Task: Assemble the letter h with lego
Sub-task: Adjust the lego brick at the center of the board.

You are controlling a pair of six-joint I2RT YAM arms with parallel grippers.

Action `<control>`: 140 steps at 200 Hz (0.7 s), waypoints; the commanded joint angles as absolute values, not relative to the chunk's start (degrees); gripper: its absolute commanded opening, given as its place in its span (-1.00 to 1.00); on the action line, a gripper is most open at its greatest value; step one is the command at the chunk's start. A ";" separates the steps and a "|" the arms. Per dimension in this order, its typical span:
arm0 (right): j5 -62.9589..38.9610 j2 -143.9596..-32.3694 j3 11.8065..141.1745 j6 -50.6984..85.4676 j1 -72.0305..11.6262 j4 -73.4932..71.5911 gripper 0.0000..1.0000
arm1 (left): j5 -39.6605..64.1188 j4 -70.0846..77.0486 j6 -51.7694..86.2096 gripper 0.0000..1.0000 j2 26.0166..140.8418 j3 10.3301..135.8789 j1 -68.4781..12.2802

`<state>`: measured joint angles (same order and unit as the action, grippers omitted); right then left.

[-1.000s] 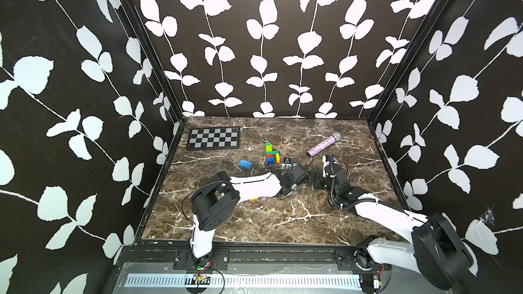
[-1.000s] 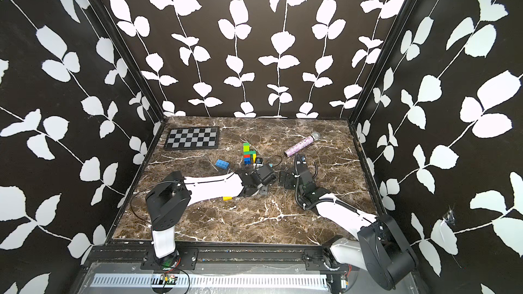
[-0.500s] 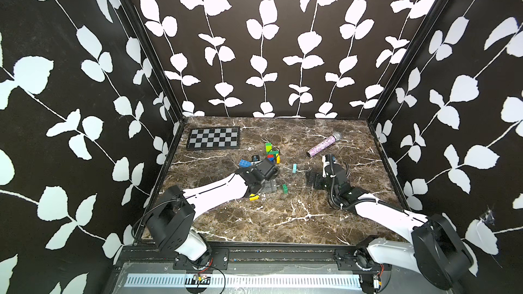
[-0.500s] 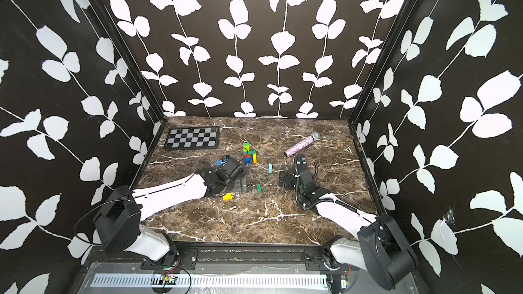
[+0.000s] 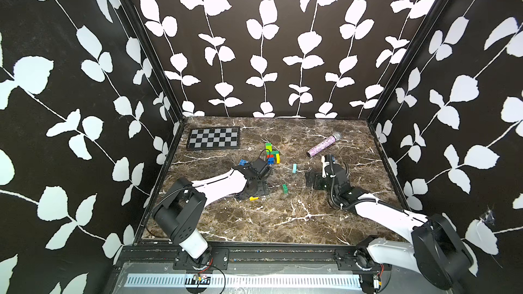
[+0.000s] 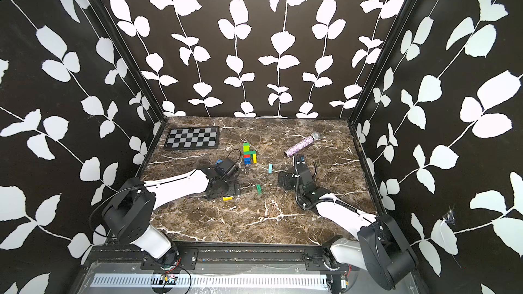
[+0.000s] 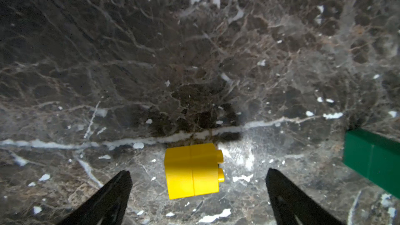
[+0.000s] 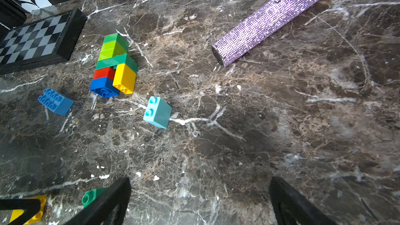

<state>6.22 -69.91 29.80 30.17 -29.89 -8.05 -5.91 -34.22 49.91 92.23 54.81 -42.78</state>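
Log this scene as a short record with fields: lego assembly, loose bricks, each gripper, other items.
assembly: joined bricks lying flat on the table
loose bricks: blue brick, light blue brick, dark green brick, yellow brick
left gripper: open, yellow brick between its jaws, not gripped
right gripper: open, empty
other items: purple microphone, chequered board

Left arm, right arm: white shells, black round joints. Thin black cable loops behind left pincer; ribbed black hose behind right pincer. Fingers black, tapered.

Lego cluster flat; four loose bricks nearby.
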 commanded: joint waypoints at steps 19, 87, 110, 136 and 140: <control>3.99 -70.20 30.78 29.62 -29.55 -9.02 0.97 | -3.20 -34.32 48.34 0.88 93.66 54.32 -42.32; 2.46 -70.80 30.94 29.36 -29.54 -9.66 0.96 | -5.06 -35.04 48.65 0.59 98.04 55.50 -42.24; 1.91 -71.03 30.89 29.21 -29.65 -9.89 0.95 | -4.29 -34.11 48.26 0.49 99.28 56.18 -42.14; 1.51 -71.36 30.93 29.00 -29.66 -10.16 0.95 | -2.86 -33.45 48.08 0.28 100.38 56.60 -41.75; 1.50 -71.28 31.02 29.00 -29.63 -10.19 0.94 | -2.80 -33.29 48.08 0.24 100.44 56.56 -41.67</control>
